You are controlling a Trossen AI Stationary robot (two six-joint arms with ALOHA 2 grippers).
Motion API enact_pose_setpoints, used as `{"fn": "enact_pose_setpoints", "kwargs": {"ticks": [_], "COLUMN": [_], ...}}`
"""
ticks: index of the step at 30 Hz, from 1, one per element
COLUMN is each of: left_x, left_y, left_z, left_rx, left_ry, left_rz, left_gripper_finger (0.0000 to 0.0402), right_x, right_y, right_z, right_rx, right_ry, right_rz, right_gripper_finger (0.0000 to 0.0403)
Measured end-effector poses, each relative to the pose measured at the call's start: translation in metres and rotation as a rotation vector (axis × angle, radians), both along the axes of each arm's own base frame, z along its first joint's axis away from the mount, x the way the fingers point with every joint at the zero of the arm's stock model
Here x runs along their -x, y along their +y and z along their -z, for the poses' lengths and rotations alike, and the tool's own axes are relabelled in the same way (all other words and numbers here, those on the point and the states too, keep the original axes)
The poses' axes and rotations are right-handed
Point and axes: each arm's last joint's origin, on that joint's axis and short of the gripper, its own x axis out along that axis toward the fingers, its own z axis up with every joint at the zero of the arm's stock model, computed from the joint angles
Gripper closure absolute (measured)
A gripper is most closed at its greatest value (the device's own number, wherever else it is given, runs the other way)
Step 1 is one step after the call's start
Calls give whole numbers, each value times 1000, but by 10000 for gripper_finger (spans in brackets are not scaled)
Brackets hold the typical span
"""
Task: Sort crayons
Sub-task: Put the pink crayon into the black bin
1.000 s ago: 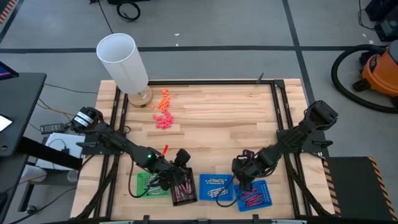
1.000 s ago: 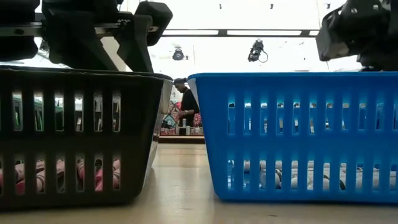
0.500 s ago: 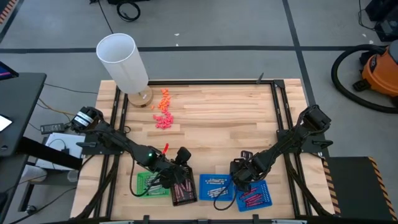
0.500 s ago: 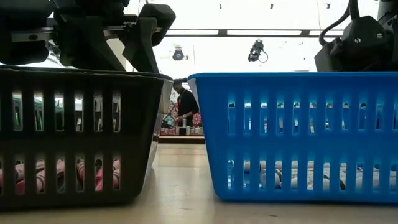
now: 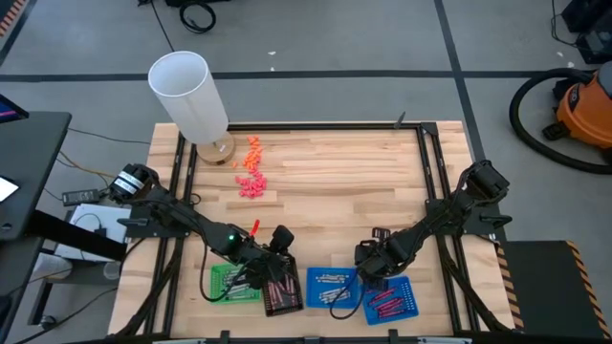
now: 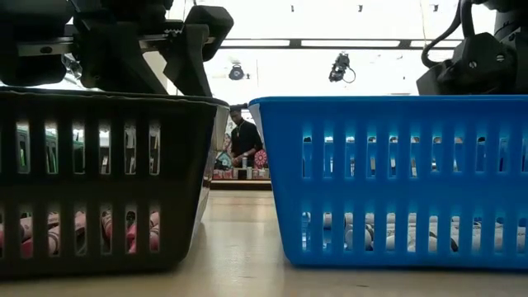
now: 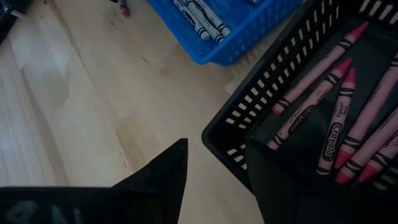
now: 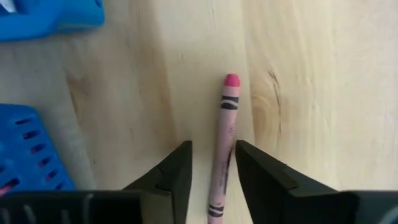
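Observation:
A pink crayon (image 8: 222, 149) lies flat on the wooden table, just beyond the blue trays. My right gripper (image 8: 214, 171) (image 5: 371, 268) is low over it and open, with one finger on each side of the crayon's rear half. My left gripper (image 7: 217, 186) (image 5: 273, 263) is open and empty over the far corner of the black tray (image 7: 292, 118) (image 5: 283, 291), which holds several magenta crayons (image 7: 329, 143). The middle blue tray (image 5: 332, 287) holds grey crayons. The right blue tray (image 5: 392, 301) holds magenta ones. My right gripper's fingers (image 8: 255, 171) come from above and lie along the pink crayon, which rests on the table between them. One finger stands close against the crayon's side (image 8: 229, 158); I cannot tell whether it touches.
A green tray (image 5: 228, 282) sits left of the black one. A white cylinder (image 5: 191, 96) stands at the far left corner, with small orange and pink lumps (image 5: 251, 174) beside it. In the low view the black tray (image 6: 99, 181) and a blue tray (image 6: 396, 181) fill the foreground.
My right gripper has come down toward the table and shifted a little toward the table's left edge, over the pink crayon.

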Motion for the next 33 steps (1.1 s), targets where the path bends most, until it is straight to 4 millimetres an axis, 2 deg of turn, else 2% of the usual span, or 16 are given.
{"fn": "enact_pose_setpoints", "kwargs": {"ticks": [8, 12, 18, 24, 33], "left_x": [0, 0, 0, 0, -10], "left_y": [0, 0, 0, 0, 3], "left_z": [0, 0, 0, 0, -7], "left_rx": [0, 0, 0, 0, 20], "left_ry": [0, 0, 0, 0, -124], "left_rz": [0, 0, 0, 0, -67], "left_gripper_finger": [230, 230, 230, 230, 230], "right_x": [0, 0, 3, 6, 10], "right_y": [0, 0, -2, -4, -7], "right_z": [0, 0, -3, -22, -58], "right_rx": [-22, -22, -23, -54, 15], "right_ry": [16, 18, 28, -26, -279], "right_rz": [-1, 0, -4, -5, -21], "right_gripper_finger": [351, 378, 368, 362, 361]}}
